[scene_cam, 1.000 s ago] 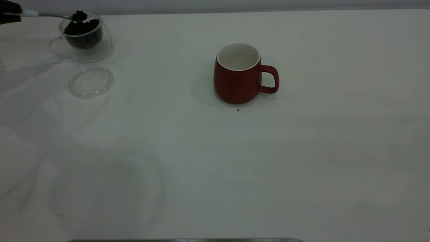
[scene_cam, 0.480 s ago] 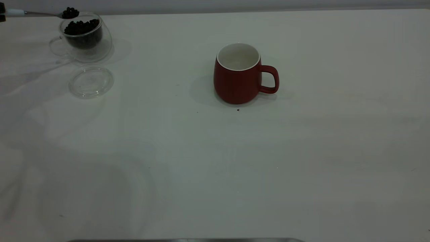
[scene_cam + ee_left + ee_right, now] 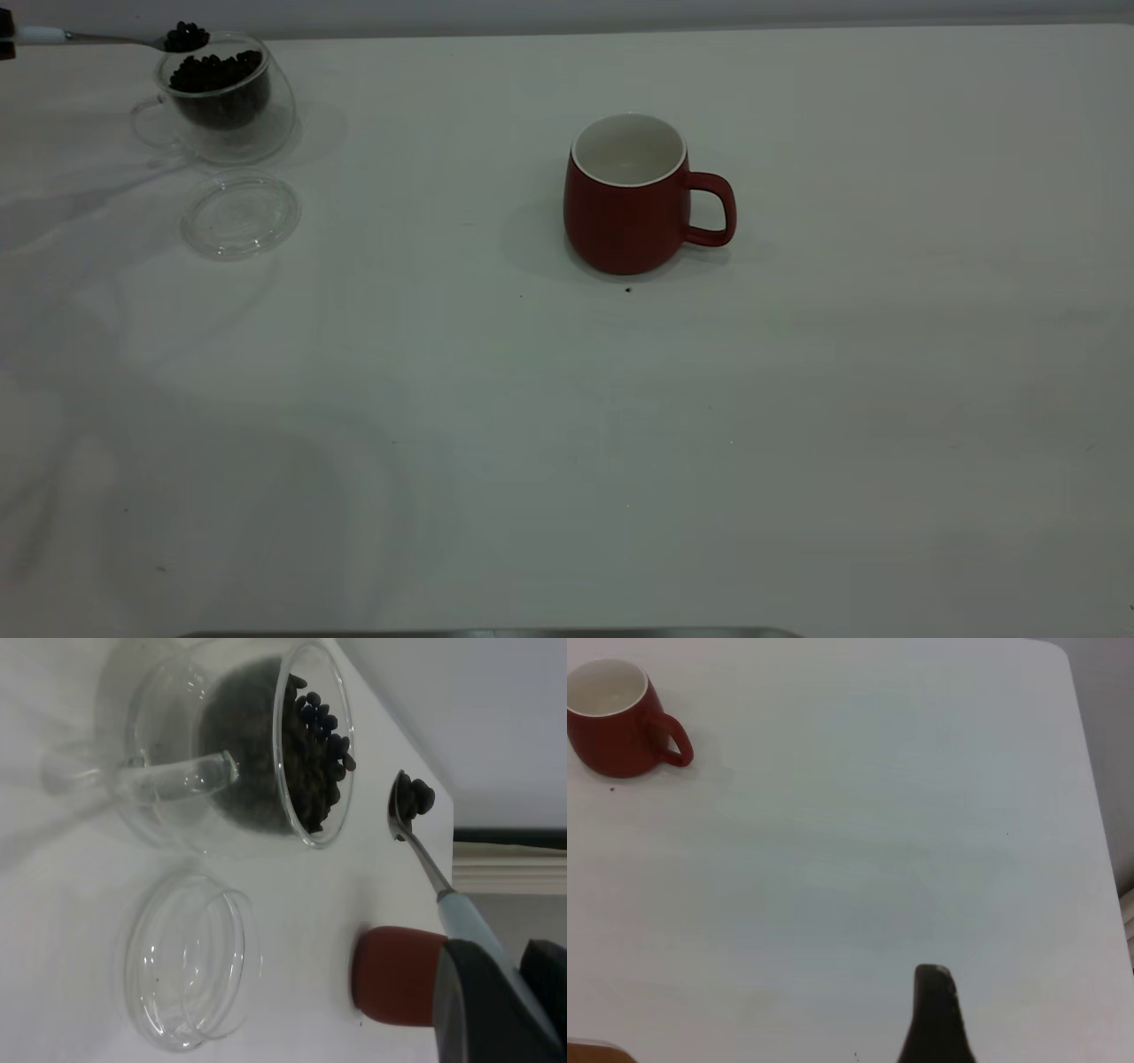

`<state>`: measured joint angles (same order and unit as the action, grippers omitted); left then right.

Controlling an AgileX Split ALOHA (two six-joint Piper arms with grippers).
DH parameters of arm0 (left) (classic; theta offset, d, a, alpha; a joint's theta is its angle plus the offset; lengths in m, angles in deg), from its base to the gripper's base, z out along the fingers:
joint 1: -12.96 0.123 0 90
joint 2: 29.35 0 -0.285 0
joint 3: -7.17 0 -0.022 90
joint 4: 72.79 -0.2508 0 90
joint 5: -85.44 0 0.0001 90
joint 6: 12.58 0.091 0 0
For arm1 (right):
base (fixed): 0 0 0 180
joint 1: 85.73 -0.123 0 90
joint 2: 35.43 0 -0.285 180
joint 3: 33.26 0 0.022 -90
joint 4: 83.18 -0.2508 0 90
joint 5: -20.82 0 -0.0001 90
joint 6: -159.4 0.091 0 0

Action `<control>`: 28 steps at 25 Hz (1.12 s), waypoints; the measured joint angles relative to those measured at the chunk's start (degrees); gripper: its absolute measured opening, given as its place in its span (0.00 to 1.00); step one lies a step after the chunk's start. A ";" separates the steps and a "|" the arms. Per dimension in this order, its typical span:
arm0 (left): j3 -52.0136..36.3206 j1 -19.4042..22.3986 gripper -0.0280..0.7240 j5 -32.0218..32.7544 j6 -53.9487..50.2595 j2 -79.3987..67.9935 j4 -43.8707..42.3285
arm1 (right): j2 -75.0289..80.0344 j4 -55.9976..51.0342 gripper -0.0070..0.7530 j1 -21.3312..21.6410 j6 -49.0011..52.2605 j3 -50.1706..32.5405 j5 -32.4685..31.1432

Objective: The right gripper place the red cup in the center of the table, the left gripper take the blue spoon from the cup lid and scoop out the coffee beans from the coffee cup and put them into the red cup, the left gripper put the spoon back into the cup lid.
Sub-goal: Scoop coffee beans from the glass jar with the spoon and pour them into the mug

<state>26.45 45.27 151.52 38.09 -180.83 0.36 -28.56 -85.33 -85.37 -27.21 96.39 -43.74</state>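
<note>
Beside coffee cup (image 3: pixel 221 97): left gripper (image 3: pixel 496 1001) pinching pale handle of blue spoon (image 3: pixel 438 877), bowl heaped with coffee beans (image 3: pixel 415 797), level just off cup's rim. Cup lid (image 3: pixel 240 214) bare, just in front of coffee cup. Red cup (image 3: pixel 631 193) well apart from coffee cup, mid-table (image 3: pixel 797 399), looks empty. Done: placing, scooping. Left: carry, tip, return spoon. Right gripper (image 3: pixel 935 1014) parked far from coffee cup; grip state: open, empty.

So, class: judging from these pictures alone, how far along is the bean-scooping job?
Done: the red cup stands mid-table, and its white inside looks empty. In hand: the left hand holds the blue spoon, loaded with coffee beans, just above the coffee cup. The right hand is well away from the cup. Left: carry the beans across, tip them into the red cup, and return the spoon to the empty cup lid.
</note>
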 joint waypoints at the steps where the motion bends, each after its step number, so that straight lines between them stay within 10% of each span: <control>1: 0.00 -0.34 0.20 0.00 -0.05 0.00 -0.30 | 0.00 0.00 0.79 0.00 0.00 0.00 0.00; 28: 0.00 -16.20 0.20 0.10 -2.35 0.00 -1.07 | 0.00 0.00 0.79 0.00 -0.02 0.00 0.00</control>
<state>26.45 29.08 151.63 35.74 -180.83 -0.70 -28.56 -85.33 -85.37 -27.24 96.39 -43.74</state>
